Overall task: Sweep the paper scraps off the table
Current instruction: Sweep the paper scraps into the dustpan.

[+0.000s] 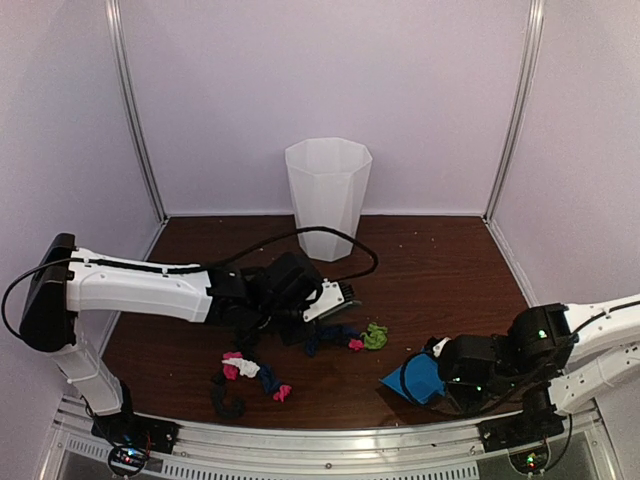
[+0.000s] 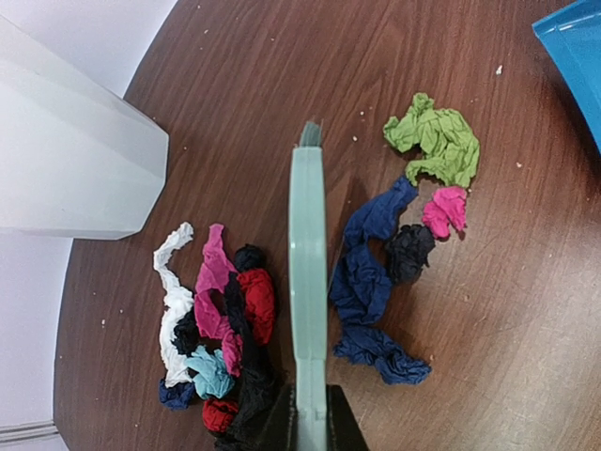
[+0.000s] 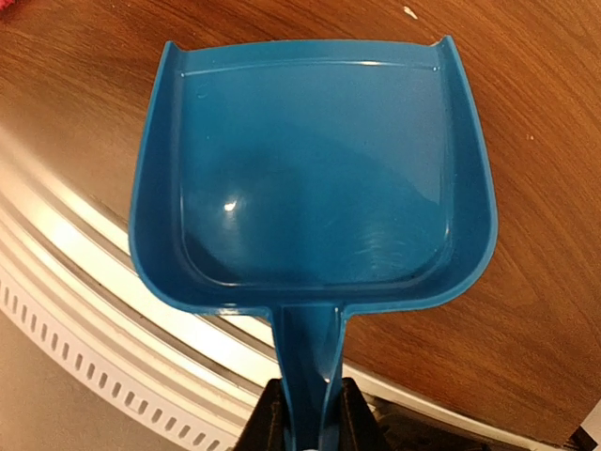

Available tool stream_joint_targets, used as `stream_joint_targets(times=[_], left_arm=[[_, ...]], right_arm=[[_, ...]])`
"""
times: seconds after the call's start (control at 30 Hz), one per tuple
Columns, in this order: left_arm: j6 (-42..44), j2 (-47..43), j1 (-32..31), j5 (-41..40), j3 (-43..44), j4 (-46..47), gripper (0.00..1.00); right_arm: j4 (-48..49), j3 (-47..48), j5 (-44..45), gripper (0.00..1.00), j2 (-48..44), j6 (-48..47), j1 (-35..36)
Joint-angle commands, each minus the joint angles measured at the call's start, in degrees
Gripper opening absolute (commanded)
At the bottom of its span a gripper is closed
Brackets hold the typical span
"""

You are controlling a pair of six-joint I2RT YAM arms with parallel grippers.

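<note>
The left pincer (image 2: 310,427) is clamped on the handle of one mint-green brush (image 2: 307,272), which points out over the table (image 2: 488,357). The left arm (image 1: 140,288) reaches low from the left side toward the middle. The paper scraps (image 2: 214,282) lie on the table in two heaps, one on each side of the brush. The right pincer (image 3: 308,418) grips the handle of one blue dustpan (image 3: 310,178). Its arm is folded at the front right corner, with the pan partly over the front rail (image 3: 84,310). One white bin (image 1: 327,195) stands at the back.

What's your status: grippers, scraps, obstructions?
Left gripper shut on brush. Right gripper shut on dustpan, empty. Paper scraps in two heaps on table. Nothing blocking dustpan.
</note>
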Motion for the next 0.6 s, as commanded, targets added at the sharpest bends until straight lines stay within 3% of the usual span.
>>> stream_joint_targets(times=[0.0,0.2,0.57], left_arm=[[-0.5,1.61,0.32,0.84,3.82,1.47,0.0],[4.69,6.44,0.49,2.64,10.98,-1.65,0.0],[16.3,19.07,1.04,11.43,23.53,-7.85,0.0]], right_arm=[[7.84,-1.94,0.81,0.0,4.11,-0.78,0.3],[14.3,-3.72,-0.22,0.0,10.32,-1.51,0.3],[18.27,-6.43,-2.98,0.0,9.48,-1.33,0.32]])
